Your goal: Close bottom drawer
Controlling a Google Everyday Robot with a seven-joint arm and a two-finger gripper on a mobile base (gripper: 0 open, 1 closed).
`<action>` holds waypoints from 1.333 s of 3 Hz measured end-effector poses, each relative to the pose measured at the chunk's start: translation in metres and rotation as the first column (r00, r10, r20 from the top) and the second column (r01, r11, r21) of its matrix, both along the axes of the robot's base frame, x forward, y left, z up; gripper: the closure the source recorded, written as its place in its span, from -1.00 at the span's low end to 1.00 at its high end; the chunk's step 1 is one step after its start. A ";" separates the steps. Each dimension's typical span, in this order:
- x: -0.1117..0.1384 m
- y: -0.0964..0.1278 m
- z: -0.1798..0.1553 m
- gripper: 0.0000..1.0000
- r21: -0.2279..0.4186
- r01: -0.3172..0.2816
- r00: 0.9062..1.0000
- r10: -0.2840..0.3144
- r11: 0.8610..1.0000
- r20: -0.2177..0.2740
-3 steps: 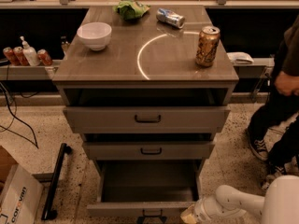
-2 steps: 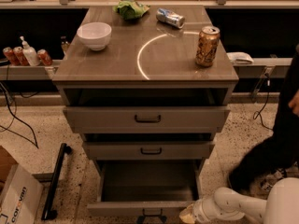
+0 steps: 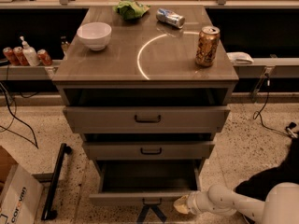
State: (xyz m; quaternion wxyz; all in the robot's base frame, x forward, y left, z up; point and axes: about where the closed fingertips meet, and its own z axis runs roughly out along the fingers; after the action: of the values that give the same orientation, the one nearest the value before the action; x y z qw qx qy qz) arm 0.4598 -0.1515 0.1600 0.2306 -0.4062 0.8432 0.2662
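We are seeing the bottom drawer (image 3: 122, 199) standing pulled out well past the counter's (image 3: 117, 64) front edge, beneath the middle drawer (image 3: 112, 150). Our gripper (image 3: 182, 204) is sitting at the right end of the bottom drawer's front, below the counter's front right corner. We are not managing to tell whether it is open or closed.

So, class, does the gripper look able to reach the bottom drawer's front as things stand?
Probably yes. The gripper sits low, right by the right end of the pulled-out bottom drawer front, and nothing shows between them; whether they touch is unclear.
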 end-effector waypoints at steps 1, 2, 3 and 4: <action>0.022 0.001 -0.002 1.00 0.023 0.017 0.999 -0.018 1.000 0.045; 0.044 -0.003 -0.001 0.97 0.043 0.038 0.996 -0.042 0.998 0.081; 0.057 -0.007 0.000 0.52 0.056 0.056 0.993 -0.061 0.997 0.098; 0.071 -0.010 0.004 0.06 0.062 0.071 0.990 -0.078 0.996 0.117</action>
State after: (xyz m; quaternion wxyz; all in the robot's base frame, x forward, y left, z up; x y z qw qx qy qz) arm 0.5306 -0.1617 0.1643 0.3018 -0.3829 0.8344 0.2571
